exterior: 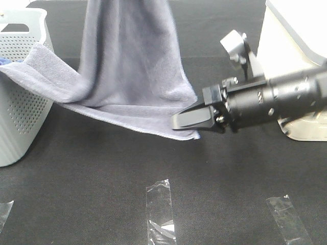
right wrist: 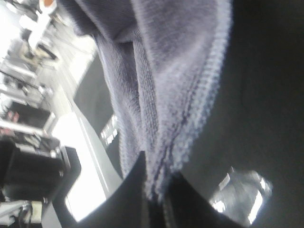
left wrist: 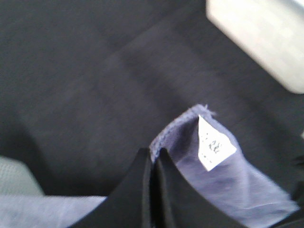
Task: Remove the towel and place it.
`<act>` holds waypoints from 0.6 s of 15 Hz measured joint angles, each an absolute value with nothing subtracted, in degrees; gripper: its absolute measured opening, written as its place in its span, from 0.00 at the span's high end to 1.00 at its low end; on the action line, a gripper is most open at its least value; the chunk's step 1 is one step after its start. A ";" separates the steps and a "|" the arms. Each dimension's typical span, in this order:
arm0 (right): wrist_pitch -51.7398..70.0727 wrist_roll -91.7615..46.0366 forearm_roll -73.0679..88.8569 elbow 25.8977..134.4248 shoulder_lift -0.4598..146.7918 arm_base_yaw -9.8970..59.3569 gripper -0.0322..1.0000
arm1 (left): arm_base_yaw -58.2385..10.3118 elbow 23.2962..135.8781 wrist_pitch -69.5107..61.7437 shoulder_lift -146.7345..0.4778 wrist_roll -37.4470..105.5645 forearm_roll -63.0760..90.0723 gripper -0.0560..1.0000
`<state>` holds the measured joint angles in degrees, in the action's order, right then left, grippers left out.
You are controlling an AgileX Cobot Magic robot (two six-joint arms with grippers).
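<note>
Exterior high: right end effector (exterior: 179, 121) is pinched shut on the lower hem of the towel (exterior: 127, 61). From that grip the cloth runs away to drape over the rim of the basket (exterior: 23, 117) and rises out of frame. Part of the towel lies on the basket, not yet clear of it. Bench (exterior: 102, 194) lies beneath.

Left wrist: left end effector (left wrist: 154, 153) is closed on a towel corner, with the white label (left wrist: 214, 143) just past the fingertips. A corner hold probably keeps the edge from bunching.

Right wrist: jaws clamped across the stitched hem. The second grip likely spreads the cloth for laying flat.
</note>
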<state>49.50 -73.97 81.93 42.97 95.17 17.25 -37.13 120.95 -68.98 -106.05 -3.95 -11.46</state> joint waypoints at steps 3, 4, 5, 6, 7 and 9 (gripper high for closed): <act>49.10 -47.33 59.19 50.59 92.53 17.25 0.97 | -37.13 120.95 -69.56 -110.18 -4.41 -13.29 0.95; 49.10 -38.90 50.94 53.51 91.96 17.25 0.97 | -37.13 120.95 -69.56 -111.61 -4.41 -14.04 0.95; 49.39 -30.71 43.09 56.49 91.62 17.25 0.97 | -37.13 120.95 -69.56 -112.87 -4.47 -14.78 0.95; 50.65 -23.66 36.50 59.30 91.56 17.25 0.97 | -37.13 120.95 -69.56 -113.96 -4.76 -15.53 0.95; 52.20 -18.22 30.19 62.11 91.56 17.25 0.97 | -37.13 120.95 -69.56 -114.82 -5.50 -16.33 0.95; 53.97 -13.58 23.95 65.37 91.56 17.25 0.97 | -37.13 120.95 -69.61 -115.85 -6.19 -16.79 0.95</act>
